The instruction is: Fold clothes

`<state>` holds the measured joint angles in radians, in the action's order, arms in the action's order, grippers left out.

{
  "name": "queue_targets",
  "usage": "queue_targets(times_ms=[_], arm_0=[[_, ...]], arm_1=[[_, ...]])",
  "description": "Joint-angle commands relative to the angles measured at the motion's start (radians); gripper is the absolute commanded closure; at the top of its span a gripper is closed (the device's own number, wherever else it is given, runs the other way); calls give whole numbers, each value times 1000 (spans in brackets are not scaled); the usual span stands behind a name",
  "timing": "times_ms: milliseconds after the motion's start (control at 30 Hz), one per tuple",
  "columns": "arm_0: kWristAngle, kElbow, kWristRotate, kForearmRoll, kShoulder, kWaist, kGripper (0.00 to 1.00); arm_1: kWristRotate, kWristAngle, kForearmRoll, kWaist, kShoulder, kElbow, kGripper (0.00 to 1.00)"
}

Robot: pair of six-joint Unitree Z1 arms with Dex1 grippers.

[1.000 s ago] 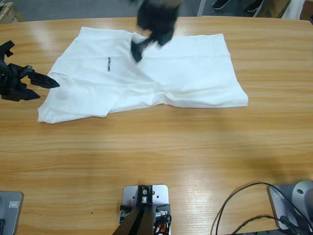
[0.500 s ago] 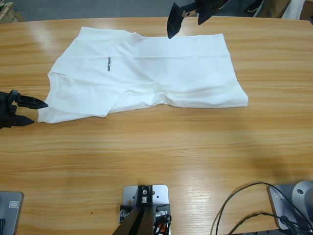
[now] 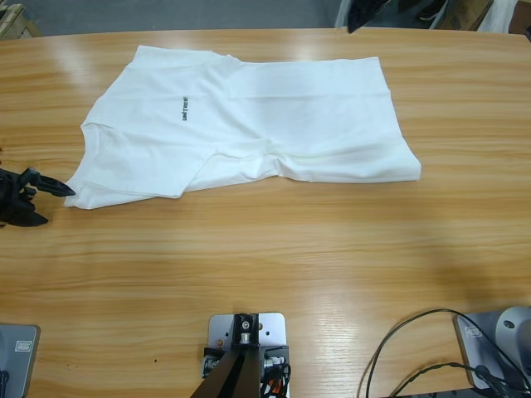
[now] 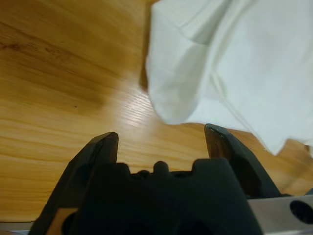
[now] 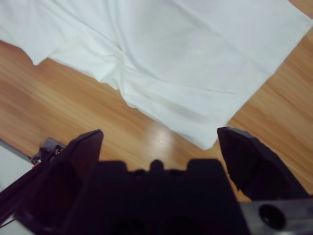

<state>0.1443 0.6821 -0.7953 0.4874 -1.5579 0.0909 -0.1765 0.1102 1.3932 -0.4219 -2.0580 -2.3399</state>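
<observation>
The clothes are one white T-shirt [image 3: 249, 124] with small dark chest lettering [image 3: 185, 109], lying partly folded across the far half of the wooden table [image 3: 290, 257]. My left gripper [image 3: 54, 206] sits low at the table's left edge, open, just short of the shirt's near-left corner. In the left wrist view that corner [image 4: 171, 93] lies ahead of the left gripper [image 4: 161, 139], apart from both jaws. My right gripper [image 3: 362, 15] shows only as a dark tip at the top edge. Seen from the right wrist, the right gripper [image 5: 159, 142] hangs open high above the shirt [image 5: 186, 54], holding nothing.
Black cables [image 3: 415, 348] loop over the table's near right corner. The near half of the table is bare wood. Beyond the far edge the floor shows, with a cardboard box [image 3: 465, 10] at the top right.
The right arm has lifted away to the top right, almost out of view. The left gripper has moved toward the near side, to the shirt's near-left corner.
</observation>
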Motion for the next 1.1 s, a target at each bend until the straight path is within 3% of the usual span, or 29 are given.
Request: queue_targets(times_ms=[33,667,767,800,833,967,1033,1100], arm_0=[[-12,1,2,-62,-75,-10,312],[31,-30,16,-182,-150,-10,346],[32,-30,19,-182,-149,-10,630],[32,-30,20,-182,-146,-10,893],[32,-30,21,-182,-145,-10,994],[31,-29,26,-182,-125,-10,1000],[32,-30,28,-182,-120,-10,1000],[32,-30,32,-182,-117,-10,1000]], arm_1=[[24,19,211,20,8,47,41],[25,13,198,28,9,88,41],[25,13,196,31,7,88,41],[25,12,196,31,7,88,41],[25,12,196,32,7,88,42],[25,7,194,33,6,92,63],[25,5,194,34,5,93,123],[21,0,194,34,4,94,277]])
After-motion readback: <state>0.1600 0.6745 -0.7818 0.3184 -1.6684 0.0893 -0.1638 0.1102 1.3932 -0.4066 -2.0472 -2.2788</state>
